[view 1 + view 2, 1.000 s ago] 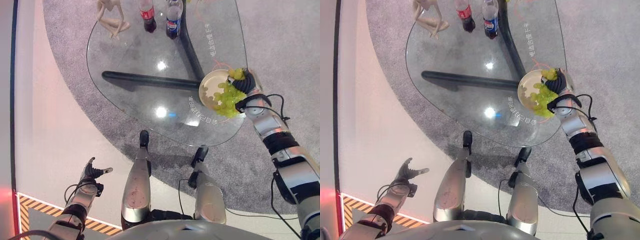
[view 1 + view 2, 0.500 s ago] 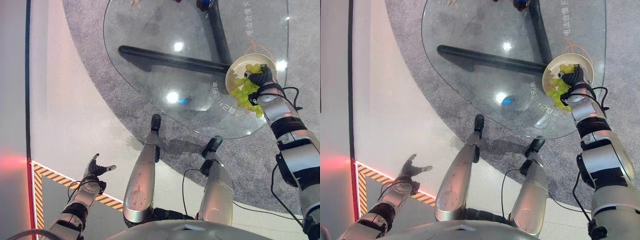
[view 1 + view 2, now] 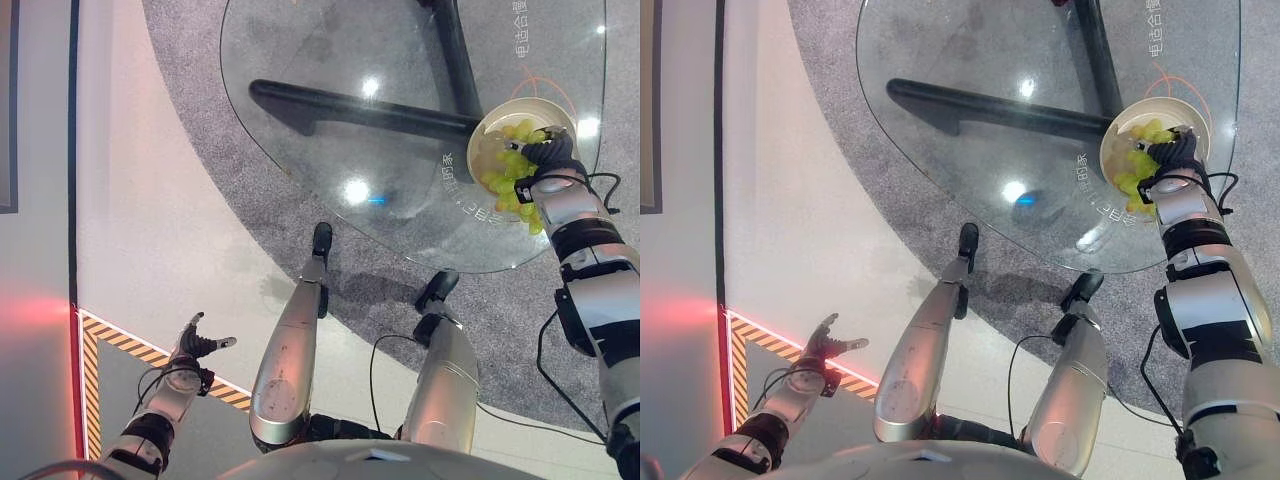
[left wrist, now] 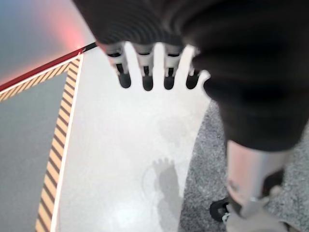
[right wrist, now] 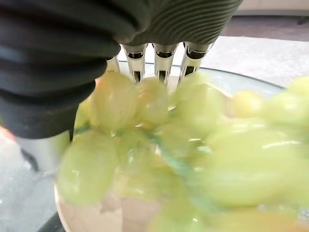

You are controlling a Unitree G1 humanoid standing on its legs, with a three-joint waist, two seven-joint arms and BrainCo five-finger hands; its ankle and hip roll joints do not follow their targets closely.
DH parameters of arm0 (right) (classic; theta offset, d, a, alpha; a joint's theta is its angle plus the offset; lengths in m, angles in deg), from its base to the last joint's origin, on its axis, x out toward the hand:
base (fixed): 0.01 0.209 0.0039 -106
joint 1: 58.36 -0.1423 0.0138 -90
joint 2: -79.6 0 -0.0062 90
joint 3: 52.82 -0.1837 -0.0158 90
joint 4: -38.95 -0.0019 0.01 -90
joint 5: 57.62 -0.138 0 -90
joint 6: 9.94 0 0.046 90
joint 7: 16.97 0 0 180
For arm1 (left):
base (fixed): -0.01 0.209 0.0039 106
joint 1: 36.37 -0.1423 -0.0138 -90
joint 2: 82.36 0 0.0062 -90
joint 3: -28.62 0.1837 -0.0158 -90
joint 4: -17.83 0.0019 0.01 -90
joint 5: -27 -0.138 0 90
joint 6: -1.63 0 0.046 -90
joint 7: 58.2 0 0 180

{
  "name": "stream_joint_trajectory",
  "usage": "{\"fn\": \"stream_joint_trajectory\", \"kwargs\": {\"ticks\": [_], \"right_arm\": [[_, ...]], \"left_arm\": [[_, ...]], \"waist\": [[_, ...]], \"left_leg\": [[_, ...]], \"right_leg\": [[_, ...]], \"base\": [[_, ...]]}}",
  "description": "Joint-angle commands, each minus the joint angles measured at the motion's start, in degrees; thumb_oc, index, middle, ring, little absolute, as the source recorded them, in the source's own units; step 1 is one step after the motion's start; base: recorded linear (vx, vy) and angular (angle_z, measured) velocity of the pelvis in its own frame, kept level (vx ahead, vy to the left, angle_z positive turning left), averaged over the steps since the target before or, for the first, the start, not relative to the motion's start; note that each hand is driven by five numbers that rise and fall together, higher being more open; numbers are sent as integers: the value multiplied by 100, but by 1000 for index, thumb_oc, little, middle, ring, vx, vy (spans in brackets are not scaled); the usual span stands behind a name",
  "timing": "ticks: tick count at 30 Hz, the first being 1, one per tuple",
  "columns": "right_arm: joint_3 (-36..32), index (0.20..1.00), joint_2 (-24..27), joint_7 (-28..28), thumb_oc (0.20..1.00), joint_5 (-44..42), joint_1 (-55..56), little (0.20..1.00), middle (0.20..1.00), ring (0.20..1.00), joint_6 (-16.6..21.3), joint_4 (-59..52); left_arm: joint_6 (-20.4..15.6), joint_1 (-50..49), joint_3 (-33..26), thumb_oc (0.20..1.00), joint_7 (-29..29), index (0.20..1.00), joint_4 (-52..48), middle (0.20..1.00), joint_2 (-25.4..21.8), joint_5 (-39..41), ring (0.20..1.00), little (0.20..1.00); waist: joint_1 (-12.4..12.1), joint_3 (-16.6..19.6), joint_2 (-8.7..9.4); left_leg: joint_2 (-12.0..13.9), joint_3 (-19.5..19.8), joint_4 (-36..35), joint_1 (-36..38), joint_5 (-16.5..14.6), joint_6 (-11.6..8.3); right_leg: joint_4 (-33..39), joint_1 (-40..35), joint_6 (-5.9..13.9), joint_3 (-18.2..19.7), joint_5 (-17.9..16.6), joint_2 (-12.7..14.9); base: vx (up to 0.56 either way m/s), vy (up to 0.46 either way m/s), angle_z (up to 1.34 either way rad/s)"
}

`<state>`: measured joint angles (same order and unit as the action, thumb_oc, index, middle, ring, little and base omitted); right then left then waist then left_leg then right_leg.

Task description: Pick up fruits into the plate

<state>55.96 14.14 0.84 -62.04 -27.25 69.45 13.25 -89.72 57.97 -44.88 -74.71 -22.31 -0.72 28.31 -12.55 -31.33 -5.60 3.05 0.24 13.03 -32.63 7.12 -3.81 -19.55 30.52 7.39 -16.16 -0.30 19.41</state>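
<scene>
The room is bright, lit from above. White lamp spots shine on the glass worktop (image 3: 400,120), with a small blue glint beside one. A red glow lies on the floor (image 3: 40,310) at the left edge. Soft shadows sit under the worktop. In the right wrist view the green grapes (image 5: 193,145) are very blurry (too close to the camera). The left wrist view is a bit soft.

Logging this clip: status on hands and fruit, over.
Right robot hand opening to release green grapes over plate. Left robot hand open, high over floor. Nothing in the way.
</scene>
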Motion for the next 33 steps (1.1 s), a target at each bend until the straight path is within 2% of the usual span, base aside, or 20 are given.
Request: {"fn": "stream_joint_trajectory", "kwargs": {"ticks": [1,4,6,7,8,11,12,15,17,20,21,23,26,30,31,33], "right_arm": [[89,1000,603,592,1000,134,106,1000,1000,1000,556,-327],[-19,1000,549,1182,1000,310,296,1000,1000,1000,992,-740],[-131,1000,473,1647,1000,743,516,1000,1000,1000,1295,-1056],[-143,1000,461,1756,1000,787,563,1000,1000,1000,1317,-1124],[-224,1000,329,2237,1000,954,876,1000,1000,1000,1406,-1476],[-318,1000,141,2801,1000,1326,1272,1000,1000,1000,1639,-1790],[-346,1000,27,3203,1000,1559,1496,1000,1000,1000,1862,-2002],[-431,1000,-221,3596,1000,1755,1981,1000,1000,1000,2175,-2382],[-520,1000,-455,3671,1000,1885,2436,1000,1000,1000,2374,-2592],[-577,1000,-769,3512,1000,2011,3216,1000,1000,1000,2585,-2986],[-632,1000,-870,3320,1000,1949,3771,1000,1000,1000,2778,-3147],[-692,1000,-987,3099,1000,1912,4210,1000,1000,1000,2854,-3249],[-759,1000,-1272,2211,1000,1574,4988,1000,1000,1000,2784,-3303],[-701,1000,-1460,1314,1000,1349,5419,1000,1000,1000,2562,-3065],[-731,1000,-1540,945,1000,1041,5578,1000,1000,1000,2409,-2846],[-772,1000,-1613,741,1000,904,5681,1000,1000,1000,2317,-2688]], "left_arm": [[3,-385,108,1000,-52,1000,102,1000,-3,43,1000,1000],[-23,-365,111,1000,-88,1000,224,1000,46,67,1000,1000],[-5,-350,100,1000,-126,1000,320,1000,89,79,1000,1000],[-7,-348,98,1000,-126,1000,342,1000,92,79,1000,1000],[-6,-341,95,1000,-163,1000,470,1000,135,95,1000,1000],[-28,-308,55,1000,-234,1000,666,1000,199,29,1000,1000],[-103,-283,17,1000,-348,1000,814,1000,250,21,1000,1000],[-222,-272,-36,1000,-467,1000,1068,1000,326,-25,1000,1000],[-221,-298,-108,1000,-497,1000,1155,1000,367,-135,1000,1000],[-301,-392,-232,1000,-551,1000,1353,1000,431,-173,1000,1000],[-306,-454,-333,1000,-548,1000,1404,1000,472,-219,1000,1000],[-274,-506,-393,1000,-510,1000,1382,1000,505,-226,1000,1000],[-87,-573,-533,1000,-234,1000,1331,1000,542,-241,1000,1000],[87,-449,-613,1000,-37,1000,1349,1000,559,-220,1000,1000],[155,-373,-618,1000,24,1000,1388,1000,553,-187,1000,1000],[179,-339,-642,1000,57,1000,1423,1000,561,-145,1000,1000]], "waist": [[-12,153,-348],[65,153,-281],[126,153,-230],[136,153,-222],[211,153,-158],[295,153,-94],[352,153,-51],[468,153,44],[547,251,112],[724,590,279],[819,792,374],[901,949,447],[1128,1372,607],[1305,1690,670],[1376,1829,691],[1417,1909,706]], "left_leg": [[-435,-263,251,115,-678,265],[-395,-321,126,369,-687,247],[-371,-364,37,569,-698,237],[-364,-371,17,609,-700,233],[-336,-393,-64,812,-709,217],[-275,-442,-205,1092,-717,203],[-243,-464,-286,1259,-713,191],[-147,-496,-445,1636,-711,151],[-73,-519,-578,1884,-707,118],[45,-589,-802,2209,-700,85],[113,-666,-928,2423,-698,64],[163,-735,-1023,2584,-686,50],[306,-951,-1219,2892,-633,-5],[450,-1169,-1370,3172,-596,-69],[500,-1242,-1413,3285,-594,-97],[520,-1284,-1429,3361,-606,-99]], "right_leg": [[-370,35,-314,-184,340,-598],[-238,-188,-275,-180,305,-615],[-137,-376,-250,-182,291,-630],[-117,-414,-245,-187,288,-629],[0,-606,-217,-158,260,-665],[161,-861,-190,-144,228,-699],[271,-1029,-178,-124,211,-729],[497,-1410,-159,-101,178,-755],[682,-1672,-143,-115,148,-767],[997,-1998,-103,-49,74,-789],[1144,-2205,-68,-31,53,-797],[1266,-2354,-36,-7,17,-804],[1576,-2639,34,68,-109,-802],[1799,-2876,92,96,-208,-776],[1859,-2973,113,114,-227,-763],[1877,-3035,123,135,-228,-765]], "base": [[-16,31,-2],[-8,11,0],[-17,20,-1],[-43,27,-2],[-34,15,-1],[-34,14,-3],[-41,17,-7],[-33,9,-9],[8,18,-14],[48,26,-15],[87,13,-17],[73,5,-20],[61,-4,-21],[54,3,-26],[42,-5,-16],[46,-6,-18]]}}
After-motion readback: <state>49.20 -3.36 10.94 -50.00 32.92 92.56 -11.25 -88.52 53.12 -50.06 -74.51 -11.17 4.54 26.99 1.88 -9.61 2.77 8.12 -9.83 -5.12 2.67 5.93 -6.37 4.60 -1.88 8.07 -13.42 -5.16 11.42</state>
